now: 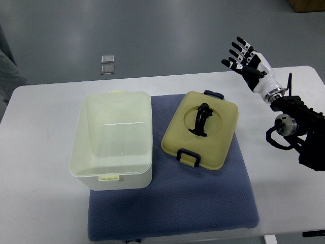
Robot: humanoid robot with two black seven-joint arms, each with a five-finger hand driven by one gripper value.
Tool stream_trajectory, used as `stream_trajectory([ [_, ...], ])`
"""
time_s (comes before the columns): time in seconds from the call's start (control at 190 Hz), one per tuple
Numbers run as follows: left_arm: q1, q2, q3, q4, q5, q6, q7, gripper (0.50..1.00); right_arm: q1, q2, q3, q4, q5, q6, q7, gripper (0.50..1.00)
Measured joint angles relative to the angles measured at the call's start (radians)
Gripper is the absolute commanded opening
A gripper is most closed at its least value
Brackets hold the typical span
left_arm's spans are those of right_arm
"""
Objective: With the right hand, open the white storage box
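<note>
1. Judging from my feed, the opening looks done: the white box [112,140] stands lidless on the blue mat [172,213], its lid [201,129] lying just beside it.
2. My right hand [247,60] hovers well apart from both, fingers spread wide, holding nothing.
3. Next I'd simply retreat, avoiding the lid.
4. White tabletop [45,203], grey floor [162,30] beyond.

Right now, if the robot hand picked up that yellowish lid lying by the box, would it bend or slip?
The lid looks like moulded plastic, so it would probably stay stiff and feel light. Its smooth top could be slippery, but the black handle in the round recess offers a firmer hold. Lying flat on the blue mat, it would likely drag rather than slide if pushed.
</note>
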Motion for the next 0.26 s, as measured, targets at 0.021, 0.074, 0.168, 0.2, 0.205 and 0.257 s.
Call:
stream_trajectory([
  [0.021, 0.0, 0.0, 0.0, 0.0, 0.0, 0.0, 0.0, 1.0, -0.002, 0.0, 0.0, 0.0, 0.018, -0.002, -0.003, 0.928],
  [0.074, 0.0, 0.0, 0.0, 0.0, 0.0, 0.0, 0.0, 1.0, -0.009, 0.002, 0.0, 0.0, 0.059, -0.011, -0.004, 0.928],
  [0.168, 0.0, 0.0, 0.0, 0.0, 0.0, 0.0, 0.0, 1.0, -0.018, 0.008, 0.003, -0.001, 0.087, -0.036, -0.001, 0.928],
  [0.2, 0.0, 0.0, -0.001, 0.0, 0.0, 0.0, 0.0, 1.0, -0.02, 0.012, 0.004, -0.001, 0.09, -0.041, 0.0, 0.928],
  [0.205, 0.0, 0.0, -0.001, -0.001, 0.0, 0.0, 0.0, 1.0, -0.02, 0.013, 0.004, -0.001, 0.09, -0.042, 0.0, 0.928],
  [0.257, 0.0, 0.0, -0.001, -0.005, 0.0, 0.0, 0.0, 1.0, -0.023, 0.019, 0.005, -0.001, 0.093, -0.048, 0.002, 0.928],
])
